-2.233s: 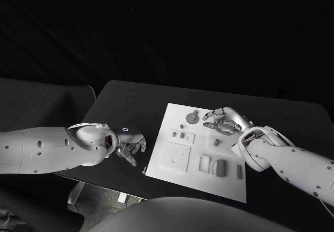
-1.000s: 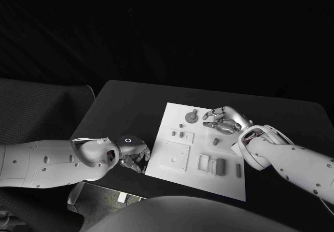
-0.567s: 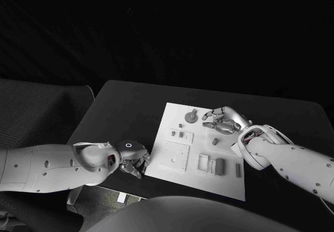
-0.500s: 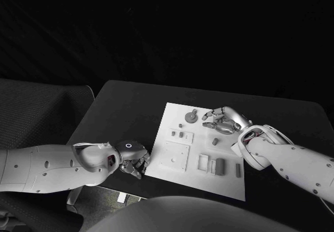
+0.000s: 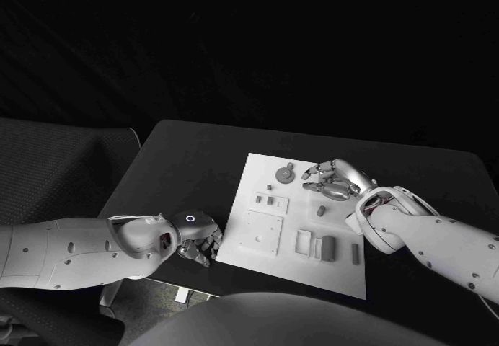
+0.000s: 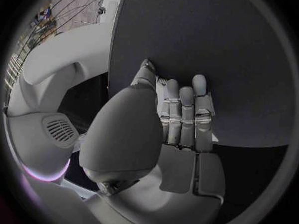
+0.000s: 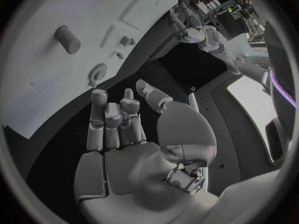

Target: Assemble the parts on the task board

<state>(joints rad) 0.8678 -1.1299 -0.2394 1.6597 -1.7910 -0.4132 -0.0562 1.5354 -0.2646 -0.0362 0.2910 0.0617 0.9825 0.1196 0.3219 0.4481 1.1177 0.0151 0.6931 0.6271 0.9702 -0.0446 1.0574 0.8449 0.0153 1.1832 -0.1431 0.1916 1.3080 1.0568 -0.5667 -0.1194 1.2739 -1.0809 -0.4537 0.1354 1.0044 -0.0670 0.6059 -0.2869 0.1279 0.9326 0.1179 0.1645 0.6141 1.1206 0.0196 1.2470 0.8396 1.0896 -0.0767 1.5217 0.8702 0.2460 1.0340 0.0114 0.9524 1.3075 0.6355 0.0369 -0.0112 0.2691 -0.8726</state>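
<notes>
No readable writing or labels anywhere; a small lit ring on the back of the left hand is the only mark.

Left hand sits at the near-left edge of the table, just beside the near-left corner of the board. In the left wrist view its fingers are bent, side by side, curled toward the dark tabletop, nothing held. Contact with the board edge: cannot tell.

On the board, near end: a square plate with small holes, then a row of slots and a dark upright block, with a thin bar beside it. Mid board: a small peg standing alone, and small blocks to its left. Far end: a round gear-like part.

Right hand is over the far-right part of the board, just beside the round part. Head view shows fingers curled down toward the board; the right wrist view shows the fingers extended and loosely apart, palm empty. Whether the fingertips touch the board or a part: cannot tell.
</notes>
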